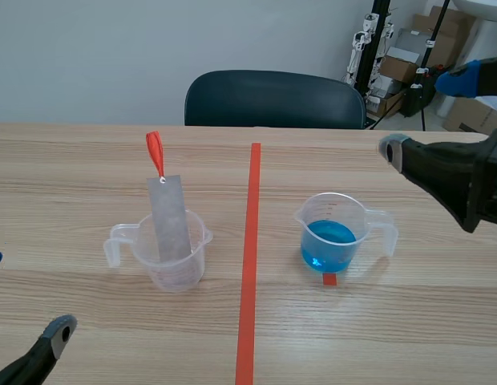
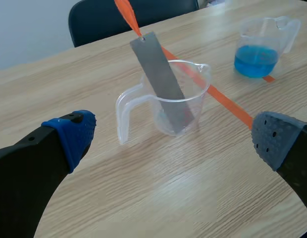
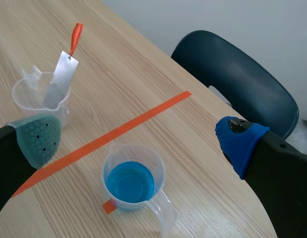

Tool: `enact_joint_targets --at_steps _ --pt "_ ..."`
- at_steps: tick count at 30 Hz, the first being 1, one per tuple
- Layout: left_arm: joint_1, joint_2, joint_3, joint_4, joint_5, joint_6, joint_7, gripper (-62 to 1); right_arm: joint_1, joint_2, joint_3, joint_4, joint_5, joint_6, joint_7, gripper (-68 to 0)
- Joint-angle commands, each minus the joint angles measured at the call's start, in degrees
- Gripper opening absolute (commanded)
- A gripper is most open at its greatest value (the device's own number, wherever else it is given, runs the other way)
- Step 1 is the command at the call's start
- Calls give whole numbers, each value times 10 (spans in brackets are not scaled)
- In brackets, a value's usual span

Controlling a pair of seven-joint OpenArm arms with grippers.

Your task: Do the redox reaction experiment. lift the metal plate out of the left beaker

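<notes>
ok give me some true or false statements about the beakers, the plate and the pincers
1. The grey metal plate stands tilted inside the left clear plastic beaker. True.
2. The left pincer is shut on the plate. False: it is open, short of the beaker and touching nothing.
3. The right clear plastic beaker holds blue liquid. True.
4. The orange loop is tied to the left beaker's handle. False: it is fixed at the plate's top end.
5. The right pincer is shut. False: it is open and holds nothing.
</notes>
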Motion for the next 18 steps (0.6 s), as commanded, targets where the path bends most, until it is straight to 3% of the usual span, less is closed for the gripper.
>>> enact_joint_targets --at_steps 1,4,7,12,15,18 --pt "12 13 0 -12 -7 7 -39 14 17 9 7 -1 13 17 13 -4" --pt "26 32 0 -59 -7 16 -108 14 29 14 7 -19 26 58 20 -4" --pt "35 57 0 -110 -5 23 -166 14 31 21 7 -29 27 75 27 -4" --pt "38 100 0 -188 37 30 -245 14 31 37 7 -30 27 75 29 -4" --pt "34 128 0 -236 65 56 -312 14 31 49 7 -30 26 73 31 -4" --pt "25 143 1 -268 79 70 -358 14 31 55 7 -30 30 55 34 -4"
